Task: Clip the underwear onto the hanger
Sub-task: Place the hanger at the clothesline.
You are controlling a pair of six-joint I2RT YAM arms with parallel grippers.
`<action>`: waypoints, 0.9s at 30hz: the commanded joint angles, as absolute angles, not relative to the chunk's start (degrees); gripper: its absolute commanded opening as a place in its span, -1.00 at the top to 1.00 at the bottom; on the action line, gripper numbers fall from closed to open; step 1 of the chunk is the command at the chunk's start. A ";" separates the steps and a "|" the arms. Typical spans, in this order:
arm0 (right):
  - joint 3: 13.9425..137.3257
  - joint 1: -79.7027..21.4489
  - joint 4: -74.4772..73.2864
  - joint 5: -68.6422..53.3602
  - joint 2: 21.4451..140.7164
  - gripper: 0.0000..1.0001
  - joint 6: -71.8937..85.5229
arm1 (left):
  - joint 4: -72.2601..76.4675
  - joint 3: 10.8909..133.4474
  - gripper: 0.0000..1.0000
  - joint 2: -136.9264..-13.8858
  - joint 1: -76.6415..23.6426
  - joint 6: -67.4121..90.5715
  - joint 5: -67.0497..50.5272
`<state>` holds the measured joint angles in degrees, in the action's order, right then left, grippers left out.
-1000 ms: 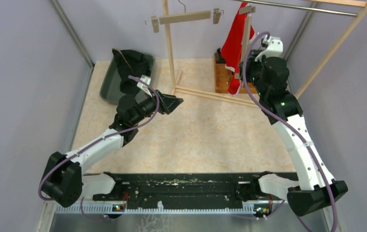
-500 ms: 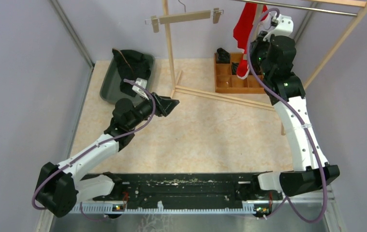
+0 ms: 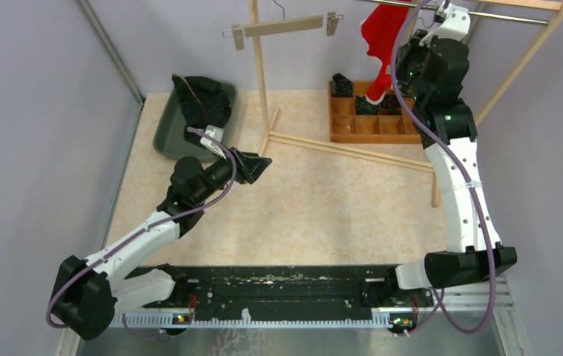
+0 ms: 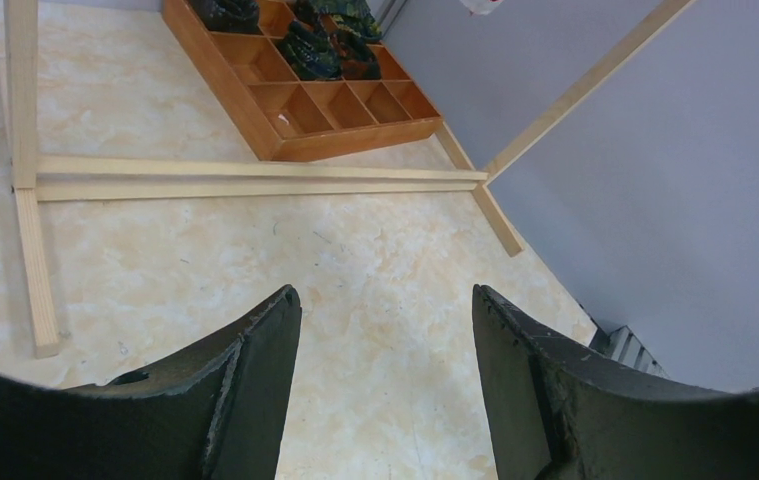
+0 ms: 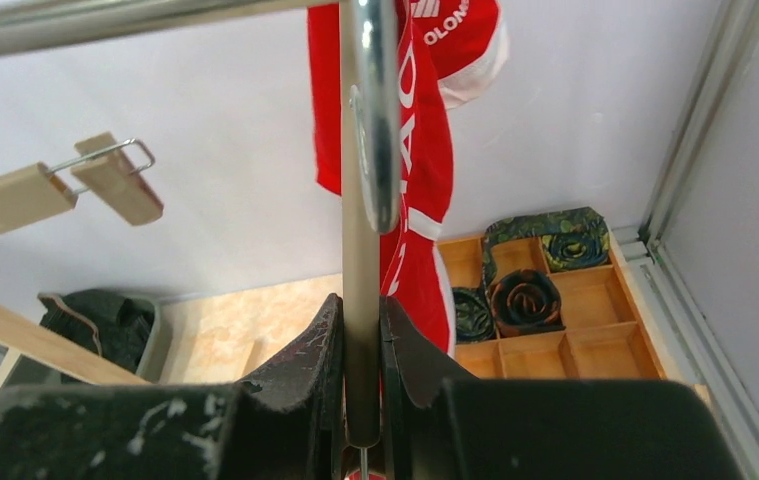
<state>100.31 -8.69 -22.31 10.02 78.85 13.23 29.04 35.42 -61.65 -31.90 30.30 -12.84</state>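
Left hand: my left gripper hangs low over the pale marbled table top, near the foot of the pale wooden rack frame. Its jaws stand released and wide apart. In the left wrist view I see only table surface in the gap between them.

Right hand: my right gripper is lifted to the top of the rack. Its fingers are clenched on the pale wooden bar of a hanger, which runs upright between them.

Underwear: the red underwear with white trim and white lettering hangs high up, just beyond the wooden hanger bar I am holding. Its lower tip dangles above the far right of the table. I cannot tell from here how it is fastened to the hanger.

Rail: a round silver metal rail crosses the top of the right wrist view. The hook's curve is right beside it, but I cannot tell whether it sits over the rail.

Other hanger: a flat pale wooden hanger with a clip at each end hangs further left, well apart from the red cloth.

Box: a brown wooden box divided into square compartments sits at the far right, below the underwear. Rolled dark patterned cloths fill some of its back cells.

Bin: a dark grey plastic bin lies at the far left, behind my left gripper, with dark clothes heaped in it.
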 commanded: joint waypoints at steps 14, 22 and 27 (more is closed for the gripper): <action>105.99 0.82 -19.27 3.87 82.39 1.00 18.38 | 25.79 37.09 -0.37 -60.20 -32.26 28.39 -12.65; 105.77 4.04 -18.13 3.00 82.94 1.00 19.98 | 24.76 38.58 -0.37 -61.29 -32.26 28.05 -12.59; 105.73 6.79 -17.86 1.91 83.53 1.00 21.47 | 24.37 39.34 -0.37 -62.02 -32.32 27.99 -12.78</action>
<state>103.20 4.49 -22.50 3.11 83.40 19.59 24.45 37.01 -61.58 -31.90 28.86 -12.86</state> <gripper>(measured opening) 0.139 0.685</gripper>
